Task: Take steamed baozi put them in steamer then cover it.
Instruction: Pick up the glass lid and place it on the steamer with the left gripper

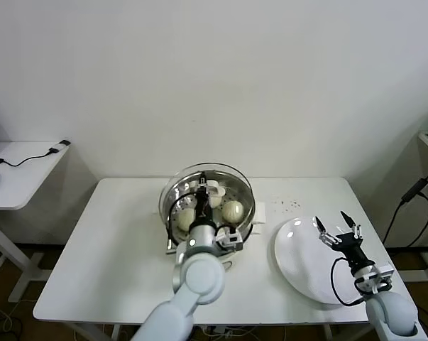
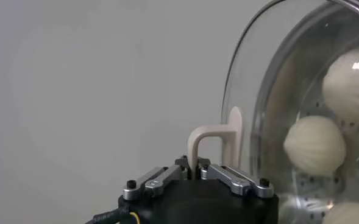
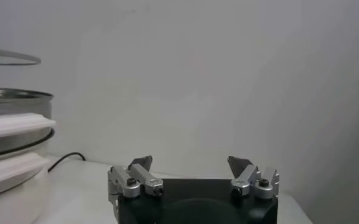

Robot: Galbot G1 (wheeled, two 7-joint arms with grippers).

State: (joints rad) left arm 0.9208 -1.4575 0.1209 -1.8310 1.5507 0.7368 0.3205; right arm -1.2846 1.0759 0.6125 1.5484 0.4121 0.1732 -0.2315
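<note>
Head view: left tool grips the cover by its white handle above the steamer holding baozi. Right tool, fingers wide apart, hovers over a white plate on the table.

No text, label, brand or number can be read anywhere.
</note>
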